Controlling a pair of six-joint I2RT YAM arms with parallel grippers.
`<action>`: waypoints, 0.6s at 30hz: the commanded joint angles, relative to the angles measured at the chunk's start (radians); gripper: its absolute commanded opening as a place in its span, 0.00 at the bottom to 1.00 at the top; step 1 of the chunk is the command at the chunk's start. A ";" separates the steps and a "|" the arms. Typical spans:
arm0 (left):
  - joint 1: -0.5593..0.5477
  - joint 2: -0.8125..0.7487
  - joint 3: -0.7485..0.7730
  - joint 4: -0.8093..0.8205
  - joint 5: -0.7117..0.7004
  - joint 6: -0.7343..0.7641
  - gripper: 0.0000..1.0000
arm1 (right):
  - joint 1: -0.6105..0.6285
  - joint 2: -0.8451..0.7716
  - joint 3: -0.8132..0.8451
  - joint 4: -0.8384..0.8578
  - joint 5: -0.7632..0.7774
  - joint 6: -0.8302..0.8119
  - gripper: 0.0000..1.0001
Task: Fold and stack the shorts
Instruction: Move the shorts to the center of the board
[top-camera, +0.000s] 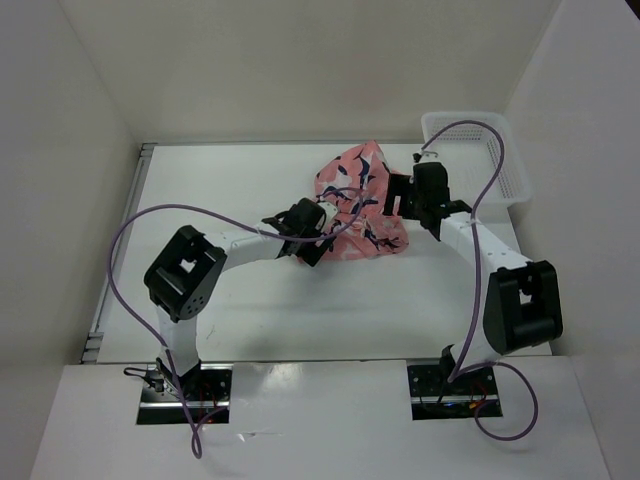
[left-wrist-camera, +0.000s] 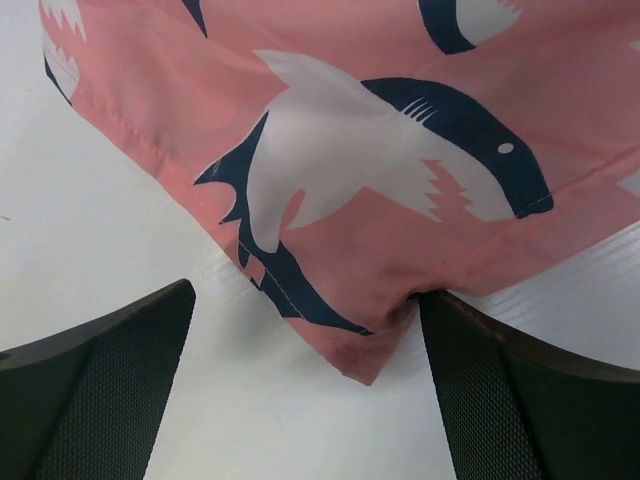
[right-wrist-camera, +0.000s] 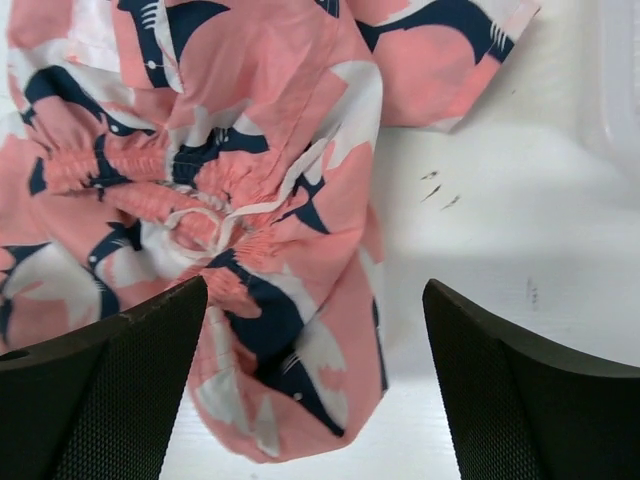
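Shorts (top-camera: 358, 205) lie bunched on the desk (top-camera: 260, 300) between the hands. Left hand (left-wrist-camera: 305, 300) gapes around a hem corner (left-wrist-camera: 360, 360), perhaps brushing one finger (left-wrist-camera: 520, 400); right hand (right-wrist-camera: 315, 290) gapes above the waistband (right-wrist-camera: 150, 170).

The left arm (top-camera: 235, 248) rises from its base, bends at the elbow and extends forward and to the right. The left gripper (left-wrist-camera: 308, 300) points downward, jaws spread wide. The right arm (top-camera: 488, 250) extends forward and to the left. The right gripper (right-wrist-camera: 315, 290) also faces downward, jaws spread wide.
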 joint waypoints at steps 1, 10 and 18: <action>-0.006 0.045 0.005 -0.037 0.032 0.004 1.00 | -0.004 0.008 -0.007 0.086 0.010 -0.150 0.93; -0.017 0.063 0.005 -0.133 0.092 0.004 0.08 | 0.074 0.077 0.075 0.086 -0.170 -0.494 0.93; -0.017 0.017 -0.024 -0.163 0.092 0.004 0.00 | 0.074 0.162 0.161 -0.068 -0.431 -0.454 0.93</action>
